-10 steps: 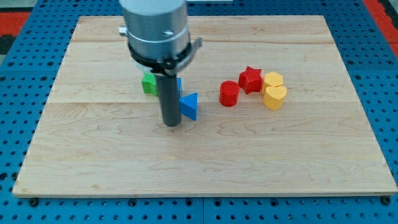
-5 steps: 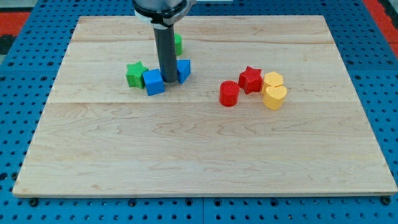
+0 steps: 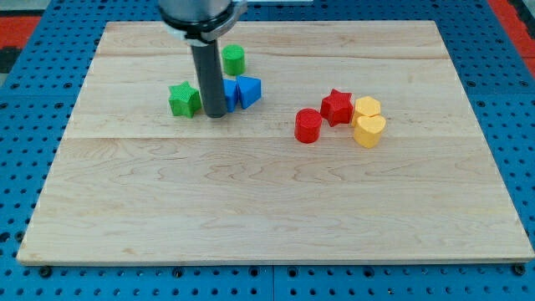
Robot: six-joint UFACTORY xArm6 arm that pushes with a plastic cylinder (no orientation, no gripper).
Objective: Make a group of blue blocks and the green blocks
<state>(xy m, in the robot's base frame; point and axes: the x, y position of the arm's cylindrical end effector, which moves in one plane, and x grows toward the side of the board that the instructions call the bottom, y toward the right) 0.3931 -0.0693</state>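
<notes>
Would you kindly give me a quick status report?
My tip between green star and blue blocks. Green cylinder just above them. Red and yellow blocks apart at view's right, not in the way.

On the wooden board [image 3: 276, 217], my tip [image 3: 215, 114] stands toward the top-left corner, between the green star block [image 3: 184, 99] just to its left and a blue block [image 3: 230, 94] touching it on the right; the blue triangular block [image 3: 250, 90] sits against that one's right side; the green cylinder block [image 3: 234, 59] lies just above the pair, nearer the top edge. Well apart, right of centre, a second cluster — the red cylinder block [image 3: 308, 125] leftmost, the red star block [image 3: 338, 107] up-right of it, then two yellow blocks, the upper yellow block [image 3: 367, 106] and the yellow heart block [image 3: 369, 130] below it, touching.
</notes>
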